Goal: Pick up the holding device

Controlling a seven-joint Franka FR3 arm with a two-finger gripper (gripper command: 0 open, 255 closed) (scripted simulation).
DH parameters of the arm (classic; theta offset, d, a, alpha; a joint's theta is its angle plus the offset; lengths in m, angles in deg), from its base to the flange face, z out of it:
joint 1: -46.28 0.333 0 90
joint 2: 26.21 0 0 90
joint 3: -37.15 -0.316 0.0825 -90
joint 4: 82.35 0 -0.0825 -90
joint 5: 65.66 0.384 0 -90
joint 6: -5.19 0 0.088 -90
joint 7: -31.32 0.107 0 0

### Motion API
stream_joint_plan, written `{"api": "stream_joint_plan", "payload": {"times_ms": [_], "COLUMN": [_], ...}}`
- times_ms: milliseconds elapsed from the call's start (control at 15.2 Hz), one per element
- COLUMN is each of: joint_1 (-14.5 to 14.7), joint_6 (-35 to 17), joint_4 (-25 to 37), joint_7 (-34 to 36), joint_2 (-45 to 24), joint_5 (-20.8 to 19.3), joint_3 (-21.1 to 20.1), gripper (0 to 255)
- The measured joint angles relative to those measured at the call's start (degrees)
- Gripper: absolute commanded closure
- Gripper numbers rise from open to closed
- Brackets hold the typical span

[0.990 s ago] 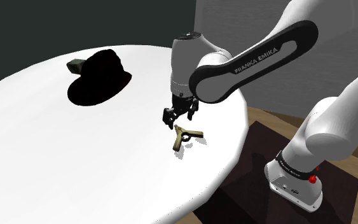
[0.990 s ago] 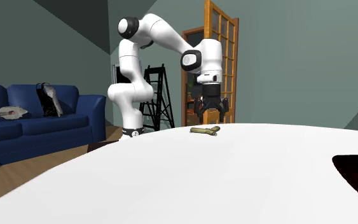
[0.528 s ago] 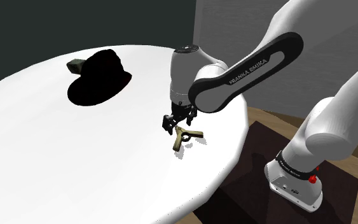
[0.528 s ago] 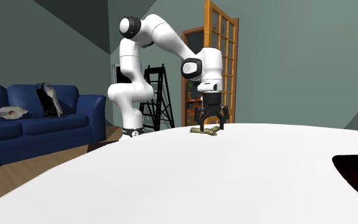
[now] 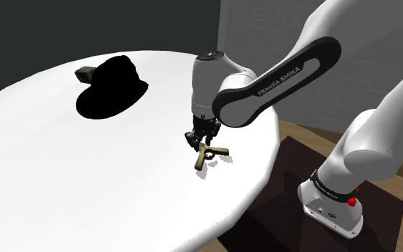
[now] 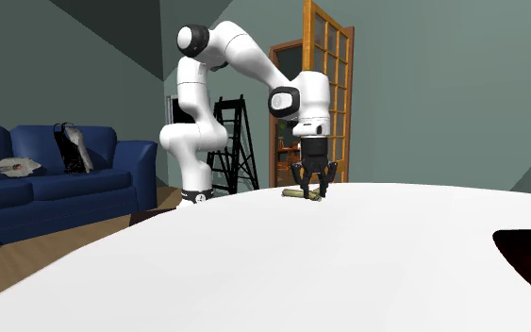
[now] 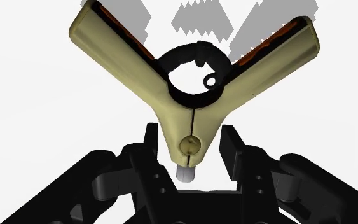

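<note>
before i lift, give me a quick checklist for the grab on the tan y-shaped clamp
1. All-black gripper straddles the tan Y-shaped clamp at its narrow pivot end: ok.
2. Fingers lie against both sides of that end: not yet.
3. Clamp lies flat on the white round table, not yet lifted: ok.
4. Black brimmed hat sits well apart from the clamp: ok.
5. Grip firm enough to hold through a lift: not yet.

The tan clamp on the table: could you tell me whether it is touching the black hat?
Apart. The shoulder view shows bare white table between the clamp and the hat.
</note>
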Motion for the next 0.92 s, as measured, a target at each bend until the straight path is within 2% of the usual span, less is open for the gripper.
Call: {"api": "stream_joint_plan", "payload": {"times_ms": [264, 924], "joint_1": [0.02, 0.42], "joint_6": [0.98, 9.20], "joint_4": [0.32, 3.87], "joint_7": [-0.40, -2.17], "joint_2": [0.72, 5.76], "joint_5": [0.40, 2.62], "joint_3": [0.14, 1.09], "gripper": [255, 255]}}
